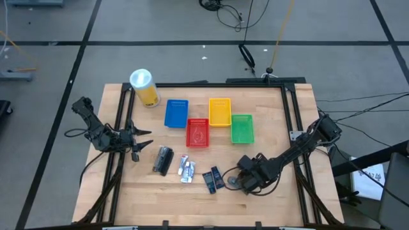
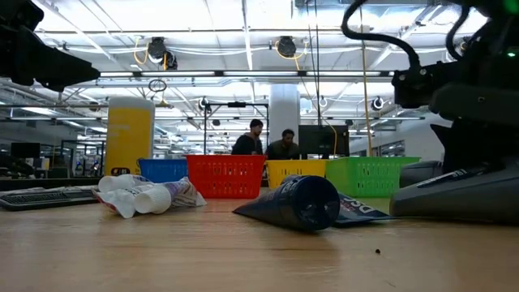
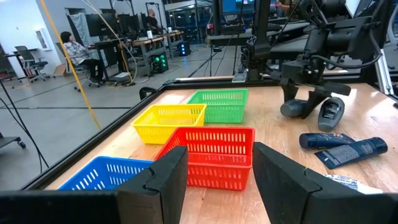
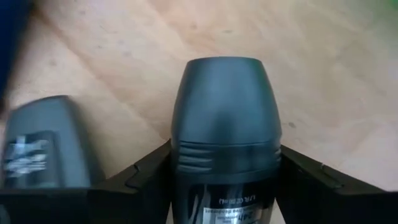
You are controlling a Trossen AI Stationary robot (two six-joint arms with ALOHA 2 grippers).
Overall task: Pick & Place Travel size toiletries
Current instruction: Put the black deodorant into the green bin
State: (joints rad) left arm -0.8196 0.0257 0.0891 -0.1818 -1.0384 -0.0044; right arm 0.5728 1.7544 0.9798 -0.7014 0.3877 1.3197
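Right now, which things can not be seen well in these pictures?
- Right gripper: in the high view its own body covers the jaws and the dark grey rounded roll-on bottle between them.
- That bottle's label: cut off by the picture's edge in the right wrist view.
- Second dark grey rounded piece: blurred, cut by the edge there.
- Silvery-white mini tubes: print too small in every view.
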